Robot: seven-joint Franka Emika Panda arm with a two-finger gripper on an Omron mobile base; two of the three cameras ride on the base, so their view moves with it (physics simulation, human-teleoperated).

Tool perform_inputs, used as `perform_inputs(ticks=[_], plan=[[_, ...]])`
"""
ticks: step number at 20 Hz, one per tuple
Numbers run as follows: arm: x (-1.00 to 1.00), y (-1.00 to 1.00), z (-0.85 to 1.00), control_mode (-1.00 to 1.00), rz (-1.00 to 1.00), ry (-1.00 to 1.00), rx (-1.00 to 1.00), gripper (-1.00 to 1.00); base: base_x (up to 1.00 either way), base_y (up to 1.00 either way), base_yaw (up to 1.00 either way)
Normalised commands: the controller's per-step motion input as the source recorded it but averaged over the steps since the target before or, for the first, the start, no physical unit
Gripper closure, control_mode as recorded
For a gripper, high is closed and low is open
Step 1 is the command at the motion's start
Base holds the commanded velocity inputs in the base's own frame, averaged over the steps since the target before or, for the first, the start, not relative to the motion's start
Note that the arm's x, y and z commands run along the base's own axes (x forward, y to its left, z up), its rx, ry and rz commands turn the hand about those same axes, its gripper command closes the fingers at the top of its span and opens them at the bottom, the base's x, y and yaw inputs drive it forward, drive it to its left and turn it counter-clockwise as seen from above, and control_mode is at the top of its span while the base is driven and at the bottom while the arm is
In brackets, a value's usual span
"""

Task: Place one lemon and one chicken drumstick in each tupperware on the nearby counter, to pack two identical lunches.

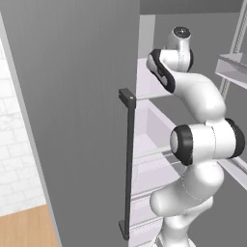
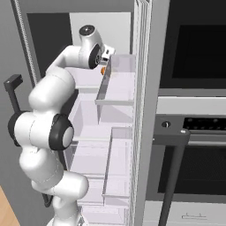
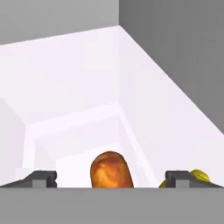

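- While the white arm (image 1: 200, 140) reaches up into the open fridge, its pincer (image 3: 111, 179) stands wide, the two dark fingertips (image 3: 40, 178) far apart at the bottom of the hand view, with nothing between them gripped.
- Between those tips, on the pale fridge shelf (image 3: 87, 127), lies a browned chicken drumstick (image 3: 111, 170); it sits roughly midway between the two tips and touches neither as far as the hand view shows.
- Just beside the right-hand tip in that view, a bit of a yellow lemon (image 3: 199, 176) shows, mostly hidden by the tip.
- From the right base view, the arm's hand is at the upper shelf, and a small orange-brown spot (image 2: 103, 69) shows there just under the wrist; I cannot tell for sure which item it is.
- To the right of the hand in that view, clear door bins (image 2: 118, 84) hang on the inside of the open fridge door.
- Seen from the left base view, the other grey fridge door (image 1: 77, 116) stands in front with a dark vertical handle (image 1: 128, 164).
- Right of the fridge in the right base view is a dark built-in oven (image 2: 194, 48) with a bar handle (image 2: 176, 137) below it.
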Motion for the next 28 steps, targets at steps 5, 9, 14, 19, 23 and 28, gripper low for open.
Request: perform_inputs(ticks=[5, 9, 14, 19, 23, 28], plan=[[0.00, -0.16, -0.47, -1.00, -0.04, 0.04, -0.06, -1.00, 0.00, 0.00, 0.00], [0.00, 0.01, -0.02, -1.00, -0.01, 0.00, 0.00, -1.00, 0.00, 0.00, 0.00], [-0.09, -0.12, 0.09, -1.00, -0.02, -0.04, 0.00, -1.00, 0.00, 0.00, 0.00], [-0.83, -0.07, 0.00, -1.00, 0.00, -0.19, 0.00, -1.00, 0.00, 0.00, 0.00], [-0.94, 0.00, -0.27, -1.00, 0.01, -0.29, -0.03, -1.00, 0.00, 0.00, 0.00], [-0.40, 0.21, -0.69, -1.00, 0.00, 0.01, -0.04, -1.00, 0.00, 0.00, 0.00]])
